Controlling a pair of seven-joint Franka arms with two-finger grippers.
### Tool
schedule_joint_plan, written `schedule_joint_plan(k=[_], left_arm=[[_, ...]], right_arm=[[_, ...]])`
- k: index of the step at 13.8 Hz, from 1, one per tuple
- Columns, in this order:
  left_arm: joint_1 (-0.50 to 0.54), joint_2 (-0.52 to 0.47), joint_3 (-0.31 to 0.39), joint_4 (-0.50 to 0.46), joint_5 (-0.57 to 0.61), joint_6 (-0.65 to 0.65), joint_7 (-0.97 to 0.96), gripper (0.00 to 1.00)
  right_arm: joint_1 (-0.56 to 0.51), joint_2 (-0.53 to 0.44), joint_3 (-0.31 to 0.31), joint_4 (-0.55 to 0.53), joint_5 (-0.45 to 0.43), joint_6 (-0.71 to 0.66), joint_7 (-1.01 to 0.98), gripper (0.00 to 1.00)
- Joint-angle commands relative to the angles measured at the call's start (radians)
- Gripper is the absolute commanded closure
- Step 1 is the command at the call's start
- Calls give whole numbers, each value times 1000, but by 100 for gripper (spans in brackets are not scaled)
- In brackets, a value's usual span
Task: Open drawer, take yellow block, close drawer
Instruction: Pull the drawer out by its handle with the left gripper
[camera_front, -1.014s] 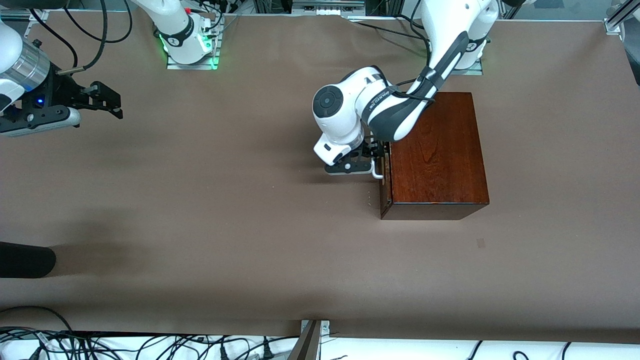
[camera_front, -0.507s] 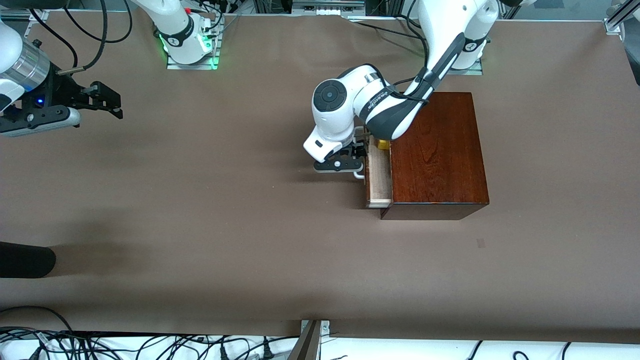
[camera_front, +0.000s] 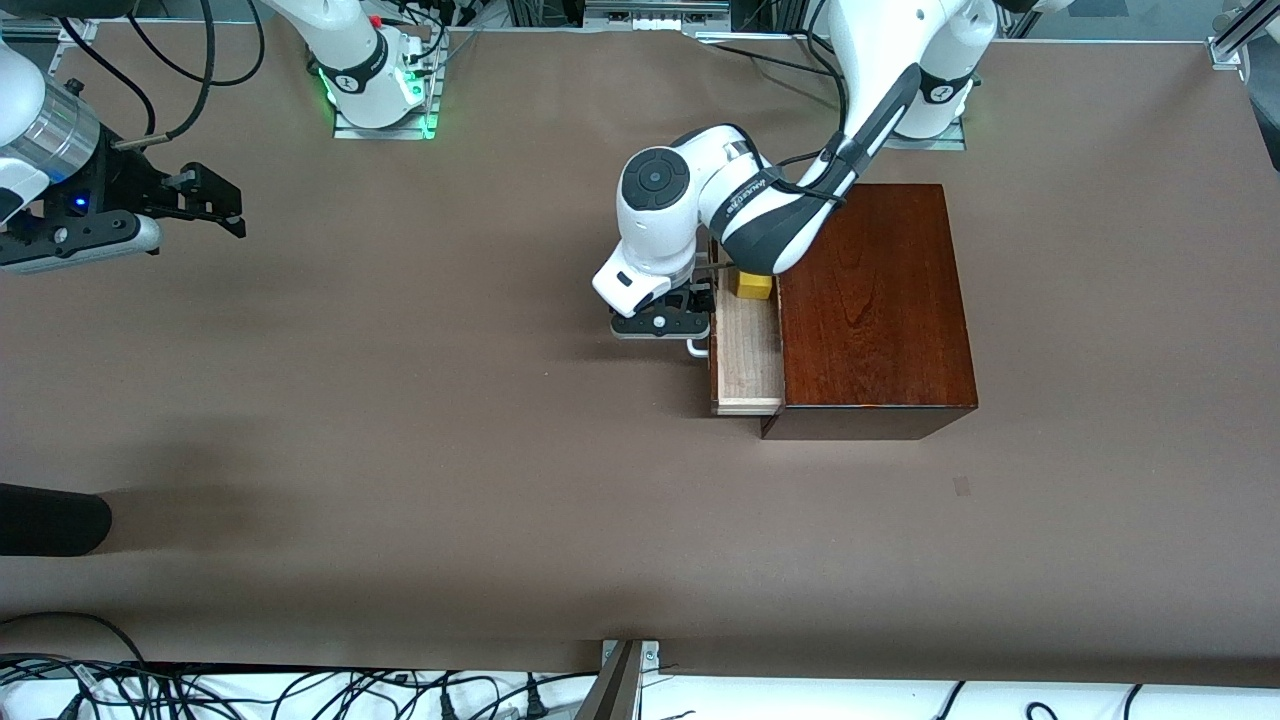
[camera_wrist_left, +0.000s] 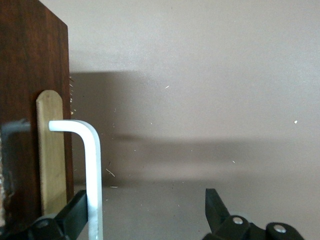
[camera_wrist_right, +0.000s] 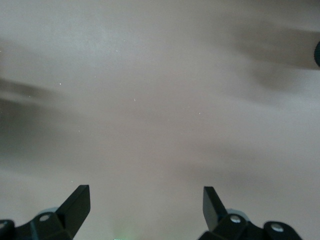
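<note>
Currently: my left gripper (camera_wrist_left: 145, 205), fingers apart around handle (camera_wrist_left: 93, 170) of drawer (camera_front: 745, 360); loose hook may slip, leaving yellow block (camera_front: 754, 285) at 12 o'clock end covered; right gripper (camera_front: 238, 212) waits at 9 o'clock, fingers apart

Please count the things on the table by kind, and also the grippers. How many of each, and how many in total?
Wooden box with its drawer pulled partly out: 1
Yellow block, in the drawer: 1
Grippers: 2, the left gripper at the drawer's white handle, fingers apart, and the right gripper waiting open over the table's right-arm end
Total: 4
</note>
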Motion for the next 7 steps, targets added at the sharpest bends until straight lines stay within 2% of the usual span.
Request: schedule_joint_plan(k=[1,3,7], left_arm=[[-37,25,-10,45,-20,50,-6,0],[-35,-2,-9,49,-17,-40,-4,0],[-35,-19,-10,192,-13,-339,-1,0]], right_arm=[[-11,7,9,20,-5,-21,9,0],[-11,7,9,20,-5,-22,9,0],[-11,7,3,20,-8,-22,8,0]])
